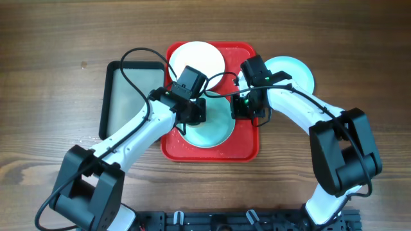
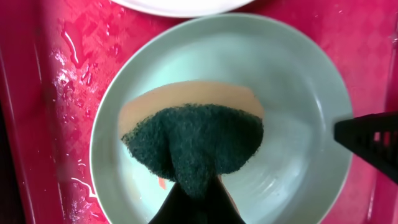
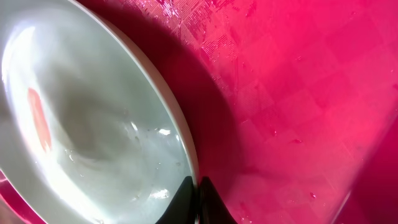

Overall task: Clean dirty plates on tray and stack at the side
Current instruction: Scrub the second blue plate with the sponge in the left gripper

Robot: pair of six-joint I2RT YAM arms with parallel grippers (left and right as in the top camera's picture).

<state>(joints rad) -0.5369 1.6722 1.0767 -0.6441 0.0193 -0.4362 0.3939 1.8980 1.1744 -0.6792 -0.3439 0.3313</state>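
Observation:
A light turquoise plate (image 1: pixel 209 131) lies on the red tray (image 1: pixel 247 151), below a white plate (image 1: pixel 196 56) at the tray's far end. My left gripper (image 1: pixel 191 114) is shut on a dark green and tan sponge (image 2: pixel 193 140) that rests on this turquoise plate (image 2: pixel 298 81). A small orange smear (image 2: pixel 161 183) shows beside the sponge. My right gripper (image 1: pixel 242 108) is shut on the plate's right rim (image 3: pixel 189 155); an orange smear (image 3: pixel 38 118) shows inside the plate. A second turquoise plate (image 1: pixel 292 72) lies on the table right of the tray.
A dark grey-black tray (image 1: pixel 131 96) lies left of the red tray. The red tray's floor (image 2: pixel 68 68) is wet with droplets and foam. The wooden table (image 1: pixel 51 77) surrounds everything.

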